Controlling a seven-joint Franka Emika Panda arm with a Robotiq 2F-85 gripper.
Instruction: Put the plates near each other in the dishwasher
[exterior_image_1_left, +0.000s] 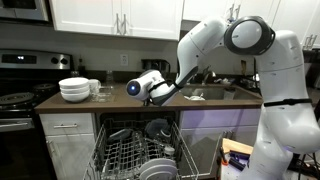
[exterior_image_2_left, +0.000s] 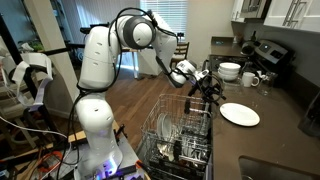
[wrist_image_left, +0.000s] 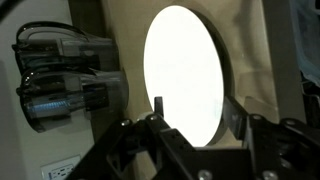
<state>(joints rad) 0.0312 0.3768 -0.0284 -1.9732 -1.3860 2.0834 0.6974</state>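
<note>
There was one plate (exterior_image_2_left: 240, 114) out on its own. It lay flat on the bench (exterior_image_2_left: 282, 126), white and round, and not in the dishwasher (exterior_image_2_left: 188, 145). The wrist view showed this plate (wrist_image_left: 185, 70) big and bright. There was one stack of bowls (exterior_image_1_left: 75, 90) on the bench, one arm (exterior_image_2_left: 135, 35) and one gripper (exterior_image_2_left: 207, 88). The dishwasher stood open with one rack (exterior_image_1_left: 135, 155) out in front.

Some white dishes (exterior_image_2_left: 172, 128) stood in the rack. They were too small and too mixed up with the wires to count, but I could tell that they were plates. One white cup stood beside the bowls. In an exterior view the arm (exterior_image_1_left: 215, 45) blocked the spot where the plate lay. A grey thing (wrist_image_left: 65, 70) at the side of the wrist view was blurry, and I could not tell what it was.

The arm reached from the tall white robot out over the open dishwasher and bent down to the bench. The gripper hung low, close to the plate's edge, and I could not tell if it touched. The jaws were part open and held nothing, with one of the fingers (wrist_image_left: 158, 108) on each side of the plate's lower part in the wrist view
</note>
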